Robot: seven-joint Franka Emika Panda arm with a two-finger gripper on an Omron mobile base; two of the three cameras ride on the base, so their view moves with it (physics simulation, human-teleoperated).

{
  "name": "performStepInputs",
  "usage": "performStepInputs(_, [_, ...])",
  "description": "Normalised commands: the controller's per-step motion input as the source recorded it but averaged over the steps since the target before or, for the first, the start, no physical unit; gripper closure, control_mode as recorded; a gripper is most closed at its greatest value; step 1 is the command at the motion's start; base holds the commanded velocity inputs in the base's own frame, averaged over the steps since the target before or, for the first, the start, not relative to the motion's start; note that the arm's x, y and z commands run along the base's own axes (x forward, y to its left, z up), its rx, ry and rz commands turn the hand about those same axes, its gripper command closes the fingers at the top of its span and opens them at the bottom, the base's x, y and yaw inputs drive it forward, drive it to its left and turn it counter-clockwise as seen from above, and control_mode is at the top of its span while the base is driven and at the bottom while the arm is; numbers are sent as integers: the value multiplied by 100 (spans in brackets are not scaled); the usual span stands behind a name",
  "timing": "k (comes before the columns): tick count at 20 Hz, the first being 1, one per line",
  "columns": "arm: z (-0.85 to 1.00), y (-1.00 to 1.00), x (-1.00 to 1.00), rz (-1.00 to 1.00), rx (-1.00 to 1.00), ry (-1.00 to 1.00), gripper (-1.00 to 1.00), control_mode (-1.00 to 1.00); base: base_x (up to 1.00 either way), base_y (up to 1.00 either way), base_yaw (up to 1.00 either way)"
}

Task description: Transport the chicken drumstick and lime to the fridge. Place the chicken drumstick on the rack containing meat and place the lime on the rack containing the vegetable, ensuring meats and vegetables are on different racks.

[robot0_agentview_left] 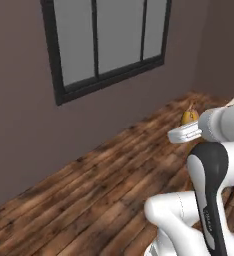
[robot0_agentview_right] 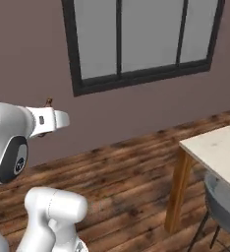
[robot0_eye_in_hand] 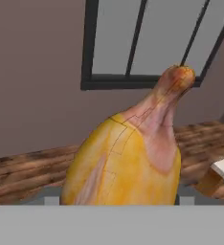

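A: Left base view: chicken drumstick (robot0_agentview_left: pixel 189 117) above the white hand, over wood floor (robot0_agentview_left: pixel 89 190), window (robot0_agentview_left: pixel 104 40) behind.
B: Right base view adds a table (robot0_agentview_right: pixel 215 147) and chair (robot0_agentview_right: pixel 224 199); only the drumstick's tip shows.
A: Hand view: drumstick close, plump end low, gripper pinching it.

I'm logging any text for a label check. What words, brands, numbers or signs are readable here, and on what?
None can be read. The robot arm carries a small pale marking on its dark joint cover, too small and blurred to make out. The chicken drumstick, window and table bear no writing.
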Motion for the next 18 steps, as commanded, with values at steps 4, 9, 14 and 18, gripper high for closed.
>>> performStepInputs(4, [0, 0, 0, 0, 0, 0, 100, 100, 2, 0, 95])
performStepInputs(9, [0, 0, 0, 0, 0, 0, 100, 100, 2, 0, 96])
performStepInputs(14, [0, 0, 0, 0, 0, 0, 100, 100, 4, 1, 93])
performStepInputs(18, [0, 0, 0, 0, 0, 0, 100, 100, 4, 8, 91])
